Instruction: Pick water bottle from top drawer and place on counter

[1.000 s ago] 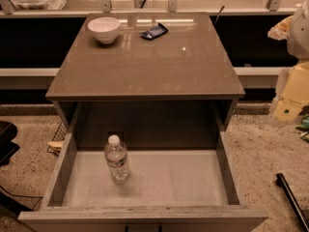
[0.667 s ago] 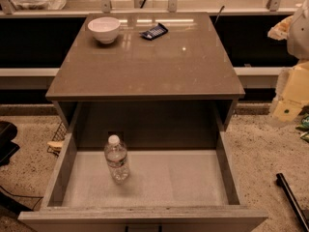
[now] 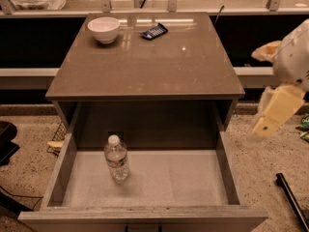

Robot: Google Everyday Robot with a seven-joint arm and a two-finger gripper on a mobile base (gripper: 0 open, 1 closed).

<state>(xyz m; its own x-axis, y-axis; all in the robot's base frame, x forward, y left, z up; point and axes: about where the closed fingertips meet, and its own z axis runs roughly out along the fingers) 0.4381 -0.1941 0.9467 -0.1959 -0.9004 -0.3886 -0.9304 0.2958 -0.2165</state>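
Observation:
The water bottle (image 3: 116, 158), clear with a white cap, stands upright on the left part of the floor of the open top drawer (image 3: 145, 180). The counter (image 3: 145, 62) is the glossy brown top of the cabinet above it. My gripper (image 3: 257, 93) hangs in the air at the right edge of the view, beside the cabinet's right side, well away from the bottle. Its cream fingers (image 3: 276, 111) are spread apart and hold nothing.
A white bowl (image 3: 104, 29) and a small dark packet (image 3: 153, 31) sit at the back of the counter. A shelf rail runs behind the cabinet. A dark object (image 3: 6, 141) lies on the floor at left, a black bar (image 3: 292, 199) at right.

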